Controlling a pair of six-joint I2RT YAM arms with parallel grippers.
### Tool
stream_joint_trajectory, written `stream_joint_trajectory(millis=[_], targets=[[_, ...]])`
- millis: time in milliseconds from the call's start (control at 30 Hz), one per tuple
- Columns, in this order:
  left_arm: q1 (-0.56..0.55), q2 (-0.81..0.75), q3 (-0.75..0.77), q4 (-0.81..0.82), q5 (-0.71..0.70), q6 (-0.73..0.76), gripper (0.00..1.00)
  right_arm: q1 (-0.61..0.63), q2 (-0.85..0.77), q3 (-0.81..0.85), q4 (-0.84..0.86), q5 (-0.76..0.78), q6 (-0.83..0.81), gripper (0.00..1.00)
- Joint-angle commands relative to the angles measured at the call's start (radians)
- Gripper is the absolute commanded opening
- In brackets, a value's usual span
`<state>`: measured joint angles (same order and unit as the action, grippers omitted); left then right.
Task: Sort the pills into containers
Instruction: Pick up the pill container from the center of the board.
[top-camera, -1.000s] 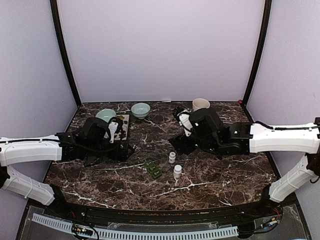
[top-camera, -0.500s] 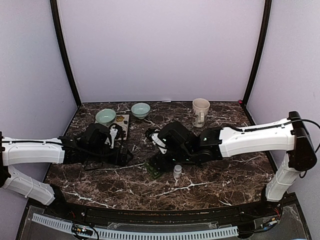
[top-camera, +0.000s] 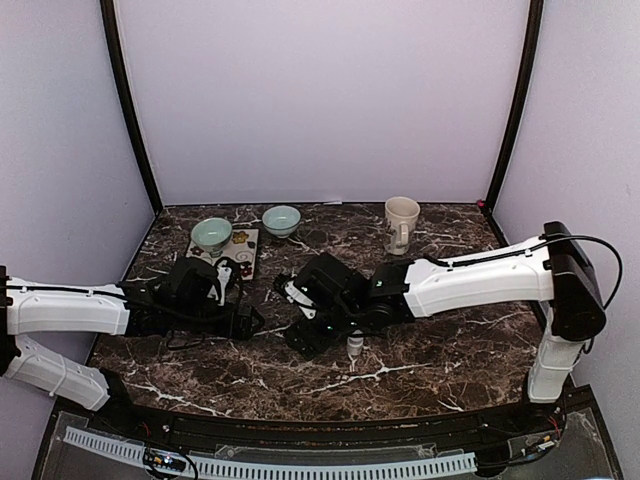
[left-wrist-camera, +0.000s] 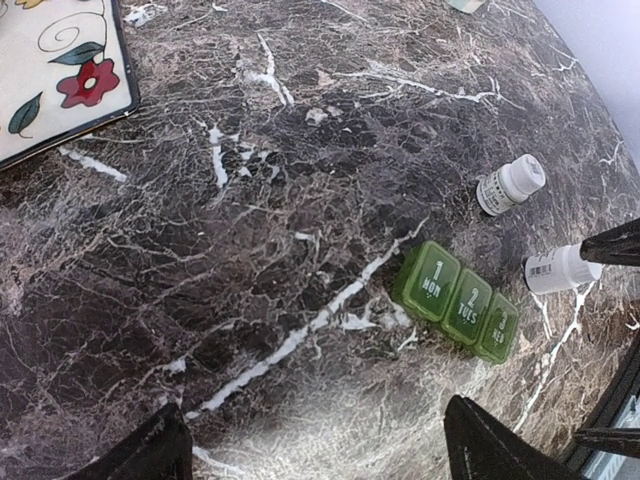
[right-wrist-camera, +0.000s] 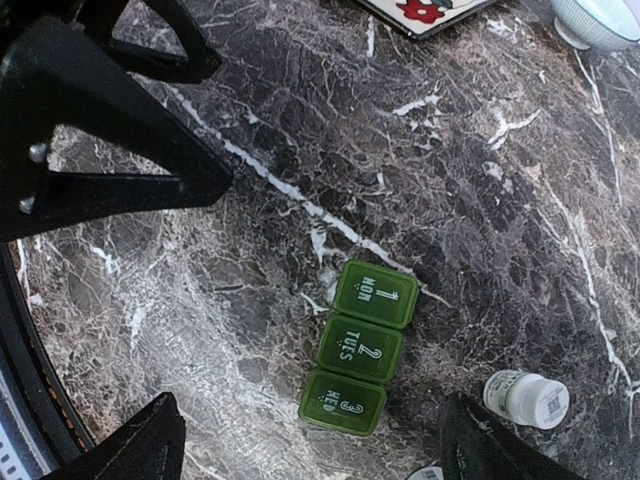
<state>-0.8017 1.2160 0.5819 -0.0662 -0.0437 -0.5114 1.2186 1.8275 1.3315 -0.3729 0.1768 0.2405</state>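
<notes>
Right gripper (right-wrist-camera: 315, 445), jaws apart, over the green pill box (right-wrist-camera: 358, 348).
Left gripper (left-wrist-camera: 320, 440) apart too, box at four o'clock in its view; descend centred on one lid, avoiding the bottle (right-wrist-camera: 525, 398).

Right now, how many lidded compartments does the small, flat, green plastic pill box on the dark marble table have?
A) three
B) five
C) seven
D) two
A: the green pill box is a single row of three closed lids, marked 1 MON, 2 TUE and 3 WED, as both wrist views show.
</notes>
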Motion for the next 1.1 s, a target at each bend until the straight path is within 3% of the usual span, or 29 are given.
stream_joint_trajectory(millis=[0, 1067], targets=[[-0.005, -0.005, -0.016, 0.029, 0.021, -0.019, 0.90, 0.006, 0.033, 0.021, -0.014, -0.029, 0.005, 0.88], [-0.005, 0.047, -0.009, 0.043, 0.023, -0.015, 0.90, -0.055, 0.170, 0.082, -0.060, -0.034, 0.005, 0.87]])
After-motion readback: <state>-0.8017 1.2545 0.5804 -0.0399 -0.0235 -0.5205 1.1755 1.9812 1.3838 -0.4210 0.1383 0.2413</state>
